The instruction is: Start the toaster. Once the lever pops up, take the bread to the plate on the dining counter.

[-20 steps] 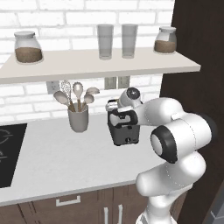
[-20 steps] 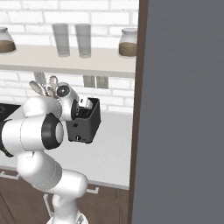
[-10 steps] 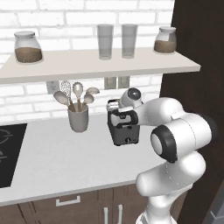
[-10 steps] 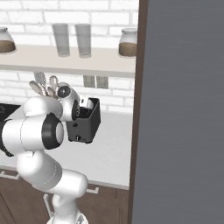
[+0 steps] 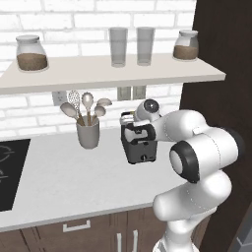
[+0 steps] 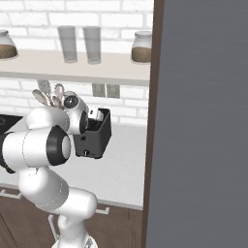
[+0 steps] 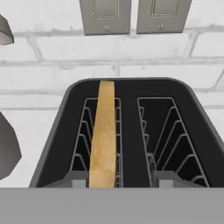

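The dark toaster (image 5: 141,150) stands on the white worktop near the wall, also seen at the toaster (image 6: 93,139). My gripper (image 5: 138,129) hovers right over its top, the hand partly covering it. From the hand view I look down into the toaster (image 7: 52,144): the bread (image 7: 104,135) stands on edge in the left slot, and the right slot is empty. My fingertips (image 7: 73,178) sit wide apart at the bottom, so the gripper (image 7: 118,180) is open and holds nothing. The lever cannot be made out. A small pale knob shows on the front face.
A utensil crock (image 5: 88,134) stands left of the toaster, and a black cooktop (image 5: 10,172) lies at the far left. A shelf (image 5: 113,71) with jars and glasses hangs above. A tall dark panel (image 6: 203,121) rises on the right. Wall outlets (image 7: 131,15) sit behind the toaster.
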You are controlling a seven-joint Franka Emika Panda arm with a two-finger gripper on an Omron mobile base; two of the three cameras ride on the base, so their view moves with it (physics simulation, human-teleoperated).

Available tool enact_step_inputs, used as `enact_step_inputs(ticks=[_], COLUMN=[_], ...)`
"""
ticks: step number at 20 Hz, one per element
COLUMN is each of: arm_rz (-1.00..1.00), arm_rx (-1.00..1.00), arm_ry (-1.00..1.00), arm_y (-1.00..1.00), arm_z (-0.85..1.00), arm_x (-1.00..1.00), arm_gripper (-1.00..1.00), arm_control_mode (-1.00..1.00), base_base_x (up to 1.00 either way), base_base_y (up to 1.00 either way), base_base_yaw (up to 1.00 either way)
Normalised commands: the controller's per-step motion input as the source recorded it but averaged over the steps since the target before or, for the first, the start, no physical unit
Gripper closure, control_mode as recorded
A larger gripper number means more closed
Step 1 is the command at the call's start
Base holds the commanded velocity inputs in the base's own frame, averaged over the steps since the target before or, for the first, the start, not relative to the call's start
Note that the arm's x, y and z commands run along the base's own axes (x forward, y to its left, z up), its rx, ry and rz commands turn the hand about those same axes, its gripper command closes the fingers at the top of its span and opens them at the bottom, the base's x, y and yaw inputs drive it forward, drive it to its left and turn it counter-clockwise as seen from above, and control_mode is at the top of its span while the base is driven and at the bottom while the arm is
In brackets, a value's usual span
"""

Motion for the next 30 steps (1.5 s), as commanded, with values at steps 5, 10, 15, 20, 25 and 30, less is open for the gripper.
enact_step_inputs(ticks=[5,10,15,20,25,30], arm_rz=[0.00,0.00,0.00,0.00,0.00,0.00], arm_rx=[0.00,0.00,0.00,0.00,0.00,0.00], arm_ry=[0.00,-0.04,-0.10,-0.08,-0.02,0.00], arm_y=[0.00,0.00,0.01,0.00,0.00,0.00], arm_z=[0.02,0.13,0.31,0.31,0.36,0.42], arm_x=[-0.09,-0.37,-0.28,-0.29,-0.33,-0.34], arm_gripper=[1.00,1.00,1.00,1.00,1.00,1.00], arm_control_mode=[-1.00,-1.00,-1.00,-1.00,-1.00,-1.00], base_base_x=[0.00,0.00,0.00,0.00,0.00,0.00], base_base_y=[0.00,0.00,0.00,0.00,0.00,0.00], base_base_yaw=[0.00,0.00,0.00,0.00,0.00,0.00])
